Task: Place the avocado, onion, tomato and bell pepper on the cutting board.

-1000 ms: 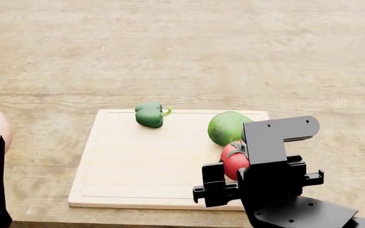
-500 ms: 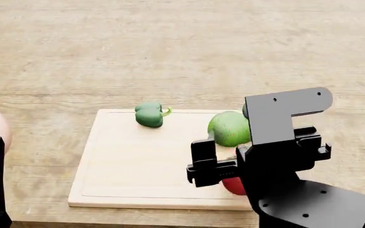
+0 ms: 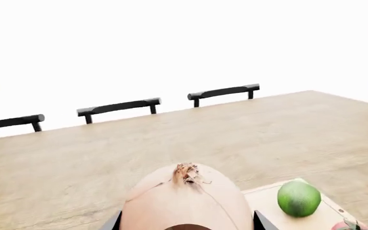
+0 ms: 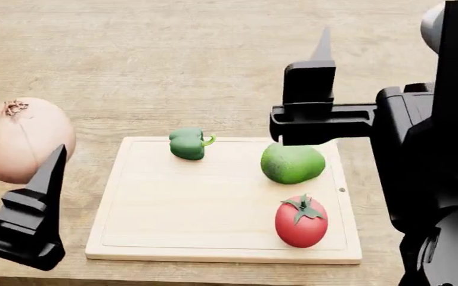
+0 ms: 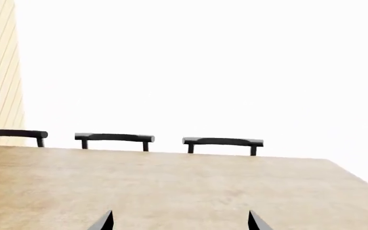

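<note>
My left gripper is shut on the pale pinkish-tan onion and holds it in the air. In the head view the onion hangs left of the cutting board, with one of the gripper's fingers beside it. On the board lie the dark green bell pepper, the avocado and the tomato. My right gripper is open and empty, raised above the board's right side. One of its fingers points away from me.
The wooden table stretches far beyond the board. Black chair backs line its far edge. The avocado and the board's corner also show in the left wrist view. The right arm's black body stands at the right.
My right gripper has risen from the tomato, which now stands free on the board. My left gripper has lifted the onion higher and nearer the board.
</note>
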You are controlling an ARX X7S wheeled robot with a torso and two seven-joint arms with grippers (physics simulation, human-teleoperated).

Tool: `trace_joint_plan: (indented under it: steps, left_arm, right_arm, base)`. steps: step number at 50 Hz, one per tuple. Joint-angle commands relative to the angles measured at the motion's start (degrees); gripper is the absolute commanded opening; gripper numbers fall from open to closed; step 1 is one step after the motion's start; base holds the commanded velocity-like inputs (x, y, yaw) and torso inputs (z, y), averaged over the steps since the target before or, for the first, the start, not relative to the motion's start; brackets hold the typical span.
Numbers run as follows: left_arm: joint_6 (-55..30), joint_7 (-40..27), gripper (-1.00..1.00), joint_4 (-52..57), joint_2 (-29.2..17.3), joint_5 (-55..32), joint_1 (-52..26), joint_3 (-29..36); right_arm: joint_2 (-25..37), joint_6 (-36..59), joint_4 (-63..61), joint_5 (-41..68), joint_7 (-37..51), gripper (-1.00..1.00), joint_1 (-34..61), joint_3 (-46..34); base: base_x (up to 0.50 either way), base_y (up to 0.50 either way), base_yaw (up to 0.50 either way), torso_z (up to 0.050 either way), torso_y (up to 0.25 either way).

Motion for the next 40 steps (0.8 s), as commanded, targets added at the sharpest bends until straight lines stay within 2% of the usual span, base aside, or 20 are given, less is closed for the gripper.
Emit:
trace_joint_plan:
  steps: [1, 11, 18, 27, 40]
  left_arm:
    - [-4.25, 15.42, -1.0, -11.67, 9.69, 10.4, -10.23, 7.13]
    - [-2.05, 31.52, -1.0, -25.63, 16.2, 23.36, -14.11, 14.28]
    - [2.04, 38.55, -1.0, -36.67, 19.66, 30.17, -13.58, 17.83]
    - [4.8, 41.77, -1.0, -44.8, 21.86, 33.92, -10.91, 20.58]
    - [5.69, 41.84, -1.0, -45.73, 22.47, 34.06, -6.23, 22.32]
  right_arm:
    - [3.2, -2.97, -5.97, -0.46, 2.94, 1.0, -2.9, 4.99]
    - [2.69, -4.51, -6.31, -3.09, 3.32, 1.0, -6.08, 4.6]
    - [2.83, -5.03, -6.16, -4.2, 2.74, 1.0, -7.32, 4.52]
    - [4.53, -6.05, -7.48, -3.49, 2.88, 1.0, -9.08, 5.23]
    - [5.37, -6.01, -8.92, -1.19, 4.34, 1.0, -9.1, 5.6]
  base:
    - [0.0, 0.0, 0.0, 0.0, 0.0]
    - [0.0, 0.0, 0.0, 0.0, 0.0]
    - [0.0, 0.0, 0.0, 0.0, 0.0]
    - [0.0, 0.0, 0.0, 0.0, 0.001]
    - [0.0, 0.0, 0.0, 0.0, 0.0]
